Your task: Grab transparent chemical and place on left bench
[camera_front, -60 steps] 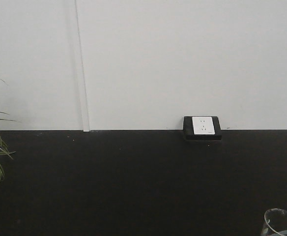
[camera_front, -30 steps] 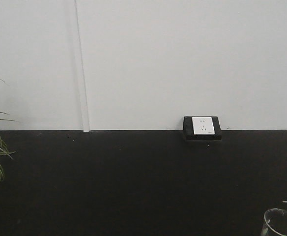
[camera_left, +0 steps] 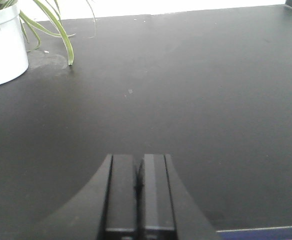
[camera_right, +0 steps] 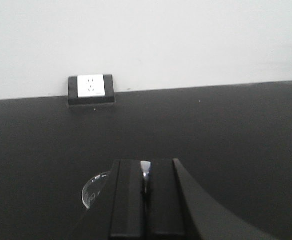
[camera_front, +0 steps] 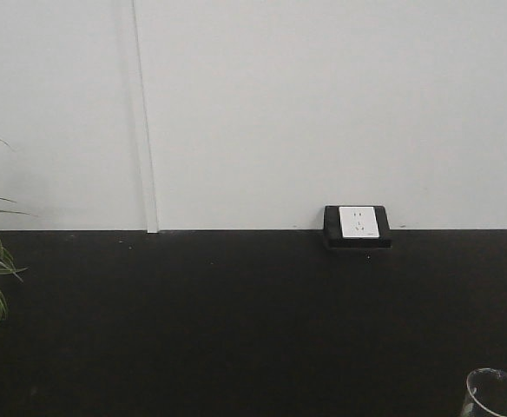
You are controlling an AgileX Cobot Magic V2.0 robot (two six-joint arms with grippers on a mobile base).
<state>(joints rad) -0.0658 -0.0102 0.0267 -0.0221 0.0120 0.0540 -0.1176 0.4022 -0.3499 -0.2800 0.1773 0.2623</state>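
Black right claw point(camera_right: 145, 172) raised clear of the transparent chemical point(camera_front: 497, 395), low at the front view's right edge; left claw point(camera_left: 137, 165) clenched on nothing; open matte tabletop point(camera_front: 236, 330) stretches back to the wall socket point(camera_right: 91, 86); potted plant point(camera_left: 3, 45) at its left edge.

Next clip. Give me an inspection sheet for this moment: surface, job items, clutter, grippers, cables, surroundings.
Surface: black benchtop, matte, no spill visible.
Job's things: transparent chemical, a clear glass vessel at the front view's lower right corner, cut off by the frame; left bench, nothing seen.
Clutter: potted plant in a white pot, at the left.
Grippers: left gripper shut, empty, over the benchtop; right gripper shut, with a glassy glint between its fingers, clear of the transparent chemical.
Cables: nothing seen.
Surroundings: white wall; wall socket at the benchtop's back edge.
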